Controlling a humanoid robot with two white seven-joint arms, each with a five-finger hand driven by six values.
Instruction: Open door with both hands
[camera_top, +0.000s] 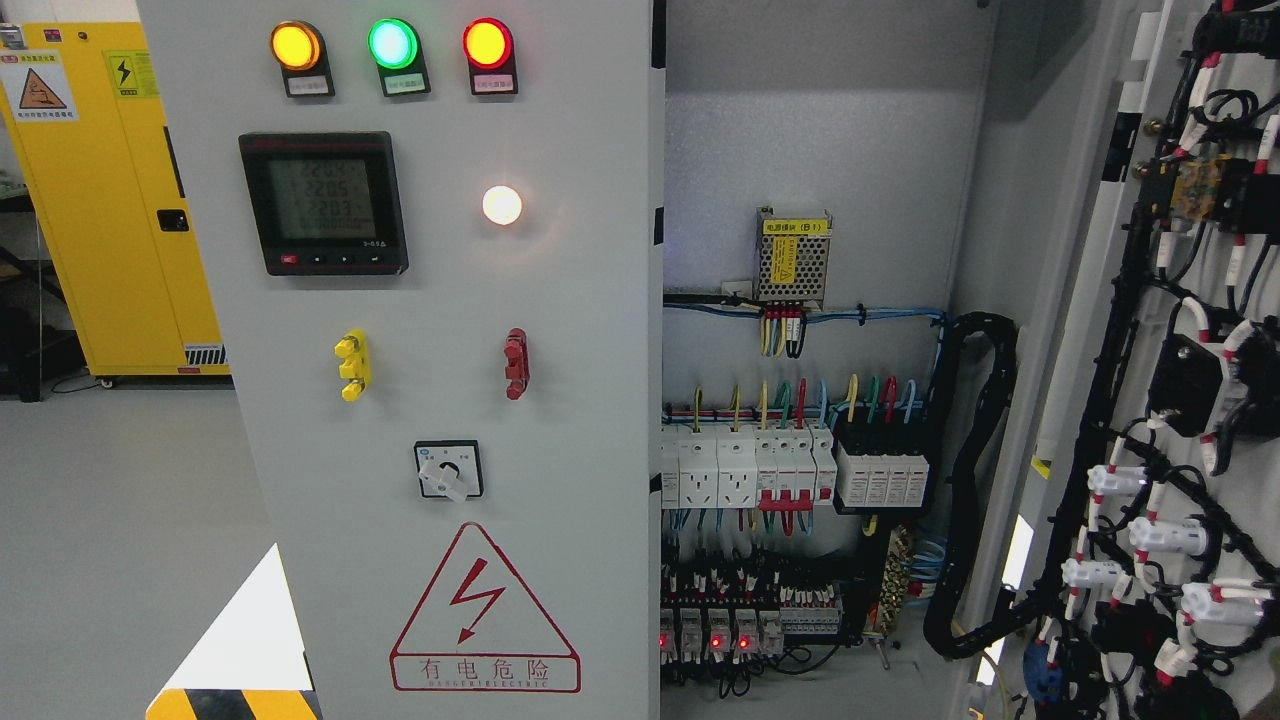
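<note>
A grey electrical cabinet fills the head view. Its left door (440, 420) stands shut and carries four lit lamps, a digital meter (322, 203), a yellow handle (352, 364), a red handle (516, 362), a rotary switch (448, 470) and a red warning triangle. The right door (1120, 330) is swung wide open to the right, its wired inner face showing. Between them the cabinet interior (800, 450) is exposed, with breakers and coloured wires. Neither robot hand appears in the picture.
A yellow safety cabinet (110, 200) stands at the far left on the grey floor (120, 520). A black cable bundle (975, 480) loops from the interior to the open door. Black and yellow hazard tape (230, 703) shows at the bottom left.
</note>
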